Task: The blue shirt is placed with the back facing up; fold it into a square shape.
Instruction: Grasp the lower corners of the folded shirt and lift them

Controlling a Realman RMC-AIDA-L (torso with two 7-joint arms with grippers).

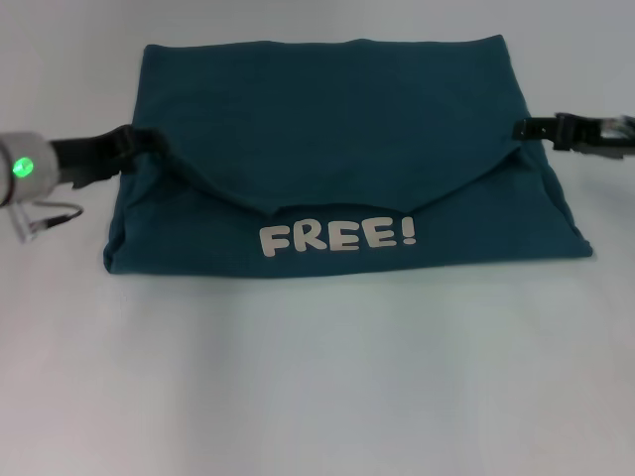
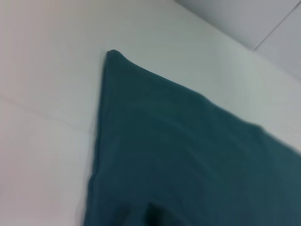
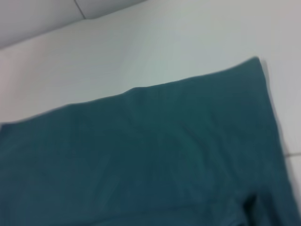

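Observation:
The blue shirt [image 1: 327, 119] lies folded into a wide rectangle on the white table [image 1: 317, 377]. Its upper layer is folded down towards me and ends in a curved edge just above the white lettering "FREE!" [image 1: 337, 238]. My left gripper [image 1: 139, 147] is at the shirt's left edge, level with the end of the folded layer. My right gripper [image 1: 526, 129] is at the shirt's right edge, at about the same height. The left wrist view shows a far corner of the shirt [image 2: 188, 155]. The right wrist view shows the other far corner [image 3: 141, 155].
The white table spreads on all sides of the shirt, with a broad bare stretch in front of it. A green light [image 1: 20, 166] glows on my left arm. A seam in the table surface [image 2: 42, 115] runs beside the shirt.

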